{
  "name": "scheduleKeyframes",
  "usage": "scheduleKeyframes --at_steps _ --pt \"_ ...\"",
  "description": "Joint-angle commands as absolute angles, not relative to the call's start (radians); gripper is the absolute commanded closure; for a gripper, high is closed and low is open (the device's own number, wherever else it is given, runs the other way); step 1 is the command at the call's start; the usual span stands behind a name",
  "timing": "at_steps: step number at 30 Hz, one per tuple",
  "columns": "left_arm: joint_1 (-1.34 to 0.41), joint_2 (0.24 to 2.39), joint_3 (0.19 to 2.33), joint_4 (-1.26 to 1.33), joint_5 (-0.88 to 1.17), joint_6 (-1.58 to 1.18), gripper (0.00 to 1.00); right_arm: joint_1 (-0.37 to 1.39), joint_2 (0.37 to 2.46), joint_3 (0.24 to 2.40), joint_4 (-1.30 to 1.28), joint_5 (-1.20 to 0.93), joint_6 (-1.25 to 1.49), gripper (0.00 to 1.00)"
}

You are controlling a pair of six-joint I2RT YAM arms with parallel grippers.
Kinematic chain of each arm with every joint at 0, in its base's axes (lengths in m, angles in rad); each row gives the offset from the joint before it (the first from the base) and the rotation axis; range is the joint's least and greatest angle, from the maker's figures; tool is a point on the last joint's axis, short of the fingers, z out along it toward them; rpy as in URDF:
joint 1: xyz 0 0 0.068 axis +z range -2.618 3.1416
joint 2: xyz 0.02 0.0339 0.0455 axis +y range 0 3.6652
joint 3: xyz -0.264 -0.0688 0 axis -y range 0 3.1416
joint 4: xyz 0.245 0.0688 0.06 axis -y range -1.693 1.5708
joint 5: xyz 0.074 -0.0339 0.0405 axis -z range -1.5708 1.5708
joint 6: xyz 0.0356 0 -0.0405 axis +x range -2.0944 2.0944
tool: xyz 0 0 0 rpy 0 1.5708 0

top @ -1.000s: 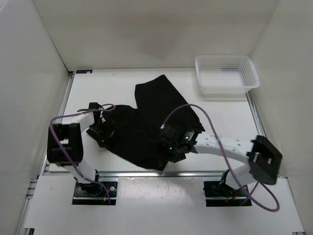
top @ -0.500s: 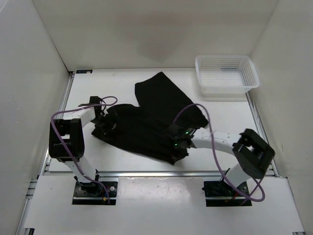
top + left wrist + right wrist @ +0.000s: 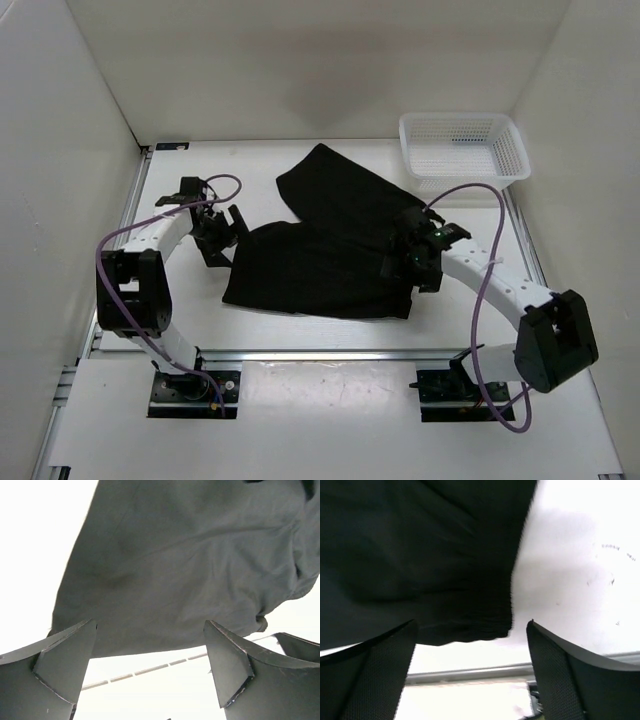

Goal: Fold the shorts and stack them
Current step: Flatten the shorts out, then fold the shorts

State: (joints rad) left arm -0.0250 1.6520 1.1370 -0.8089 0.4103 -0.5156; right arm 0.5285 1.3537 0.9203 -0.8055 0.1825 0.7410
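The black shorts (image 3: 320, 272) lie flat on the white table, one part stretching left to right near the front and one leg (image 3: 340, 190) reaching toward the back. My left gripper (image 3: 222, 235) hovers just off their left edge, open and empty. In the left wrist view the shorts (image 3: 190, 565) fill the space beyond the left gripper (image 3: 150, 626). My right gripper (image 3: 410, 258) sits at the right end of the cloth, open. In the right wrist view the shorts' gathered corner (image 3: 470, 605) lies just ahead of the right gripper (image 3: 471, 626), with nothing between its fingers.
A white mesh basket (image 3: 462, 150) stands at the back right corner. White walls close in the table on the left, back and right. A metal rail (image 3: 320, 353) runs along the near edge.
Both grippers have moved away from the front, the right one also far to the right. The shorts have been drawn to the right and turned straighter, and the right gripper has let go.
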Motion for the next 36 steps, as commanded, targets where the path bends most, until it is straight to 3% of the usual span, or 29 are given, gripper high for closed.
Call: scheduleKeyframes --at_steps 1,3,6,11,12,14,17,21,25,29,32,35,36 --pt "-0.028 1.556 1.106 -0.856 0.362 -0.488 0.00 0.531 1.257 0.977 -0.885 0.259 0.787 0.05" --pt "-0.028 1.478 1.022 -0.870 0.306 -0.488 0.06 0.517 1.182 0.945 -0.894 0.235 0.819 0.04" --pt "-0.052 1.369 0.919 -0.881 0.282 -0.550 0.13 0.517 0.960 0.826 -0.873 0.132 0.896 0.10" --pt "-0.091 1.296 0.870 -0.902 0.285 -0.690 0.19 0.517 0.769 0.594 -0.864 -0.003 1.115 0.50" --pt "-0.091 1.296 0.859 -0.902 0.266 -0.699 0.19 0.517 0.708 0.563 -0.848 -0.021 1.143 0.53" --pt "-0.091 1.316 0.848 -0.902 0.227 -0.710 0.15 0.508 0.654 0.479 -0.821 -0.050 1.195 0.47" --pt "-0.091 1.425 0.828 -0.891 0.225 -0.710 0.10 0.508 0.583 0.401 -0.762 -0.086 1.252 0.11" --pt "-0.091 1.563 0.819 -0.824 0.239 -0.710 0.10 0.508 0.594 0.356 -0.681 -0.095 1.270 0.08" --pt "-0.078 1.624 0.844 -0.815 0.230 -0.710 0.19 0.508 0.644 0.334 -0.606 -0.075 1.258 0.15" --pt "-0.078 1.643 0.890 -0.815 0.169 -0.730 0.33 0.497 0.724 0.344 -0.551 -0.035 1.229 0.22" --pt "-0.067 1.681 0.919 -0.815 0.169 -0.730 0.61 0.497 0.794 0.344 -0.491 -0.017 1.209 0.29" --pt "-0.067 1.704 0.951 -0.815 0.169 -0.718 0.90 0.488 0.863 0.344 -0.437 0.001 1.198 0.47" --pt "-0.067 1.704 0.966 -0.815 0.169 -0.709 0.90 0.488 0.879 0.344 -0.425 0.014 1.186 0.51"
